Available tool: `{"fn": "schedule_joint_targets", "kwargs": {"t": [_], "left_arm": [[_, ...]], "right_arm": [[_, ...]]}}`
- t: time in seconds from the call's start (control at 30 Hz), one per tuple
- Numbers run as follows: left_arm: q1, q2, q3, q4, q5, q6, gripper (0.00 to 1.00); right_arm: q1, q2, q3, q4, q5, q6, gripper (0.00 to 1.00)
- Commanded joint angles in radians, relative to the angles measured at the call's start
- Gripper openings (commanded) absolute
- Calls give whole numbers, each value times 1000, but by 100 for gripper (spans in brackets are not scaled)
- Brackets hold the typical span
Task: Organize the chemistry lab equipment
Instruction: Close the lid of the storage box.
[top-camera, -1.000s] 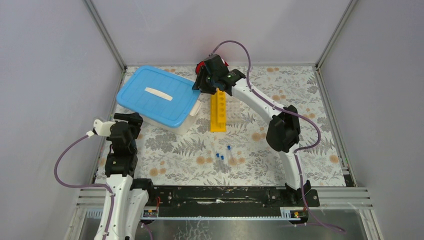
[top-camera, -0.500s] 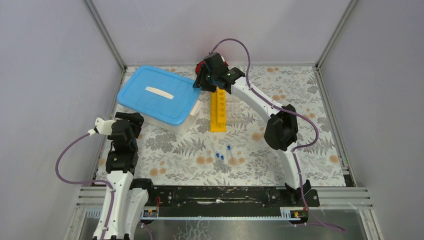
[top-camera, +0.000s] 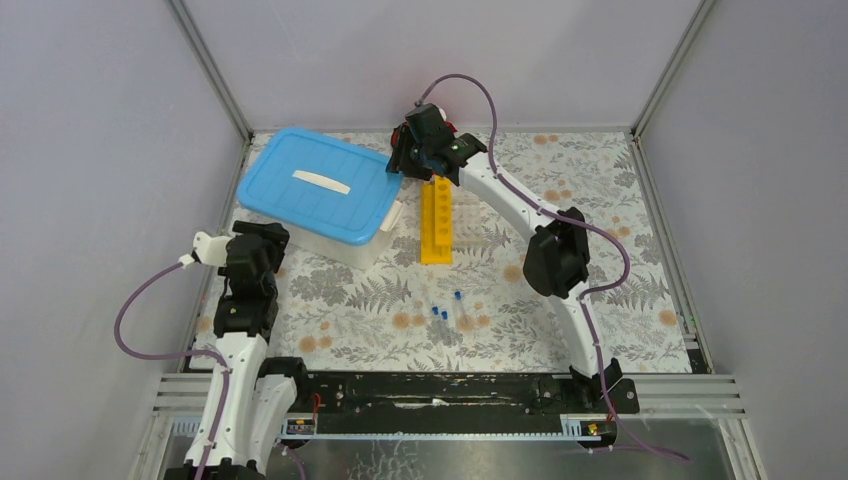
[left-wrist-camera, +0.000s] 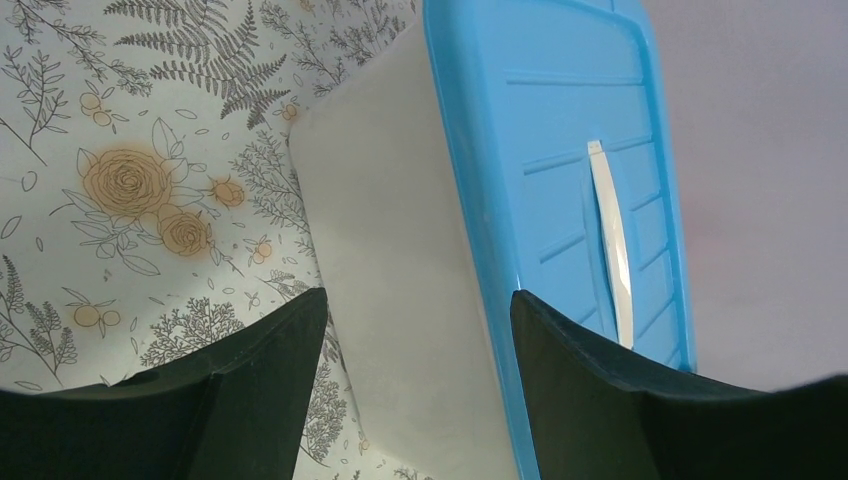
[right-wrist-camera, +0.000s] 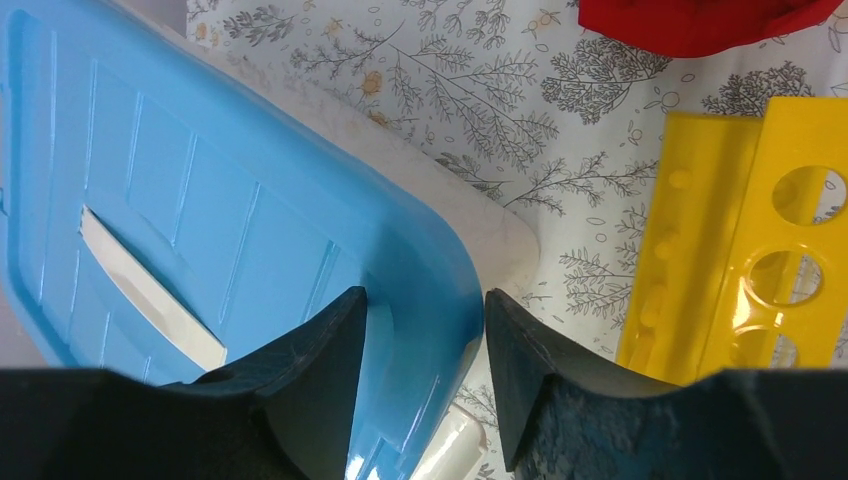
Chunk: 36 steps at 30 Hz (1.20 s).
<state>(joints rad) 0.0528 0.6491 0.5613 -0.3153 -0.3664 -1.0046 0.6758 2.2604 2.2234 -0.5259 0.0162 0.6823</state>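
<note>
Right gripper (right-wrist-camera: 425, 305) pinches a corner of the blue-lidded tub (right-wrist-camera: 200, 190), the yellow rack (right-wrist-camera: 735, 250) just beside.

My fern-printed counter (top-camera: 600, 200) carries a blue-lidded white tub (top-camera: 315, 190) at upper left, a yellow holed rack (top-camera: 436, 225) at upper centre, and three blue-capped tubes (top-camera: 445, 310) below it.

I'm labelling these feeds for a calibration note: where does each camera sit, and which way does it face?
Top external: above and behind the robot, looking down on the table; left arm and right arm show.
Left wrist: behind the open left gripper, facing the tub's white wall.
Right wrist: behind the right gripper, facing the tub's lid corner it grips, rack beside.
Shared: all see the tub; top and right wrist both see the rack.
</note>
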Motion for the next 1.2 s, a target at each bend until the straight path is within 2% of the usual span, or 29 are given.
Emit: {"fn": "schedule_joint_targets", "kwargs": {"t": [0.0,0.8,1.17], "left_arm": [[-2,13,26,78,-15,-14,74],[-2,167,91,161,10,-27,75],[-1,254,81,151,-64,-63,75]], "right_arm": [[-6,23,55,-3,19,-34,54],[-5,42,76,6,8,-44,57],[-6,-21,-5,51,25,-71,62]]}}
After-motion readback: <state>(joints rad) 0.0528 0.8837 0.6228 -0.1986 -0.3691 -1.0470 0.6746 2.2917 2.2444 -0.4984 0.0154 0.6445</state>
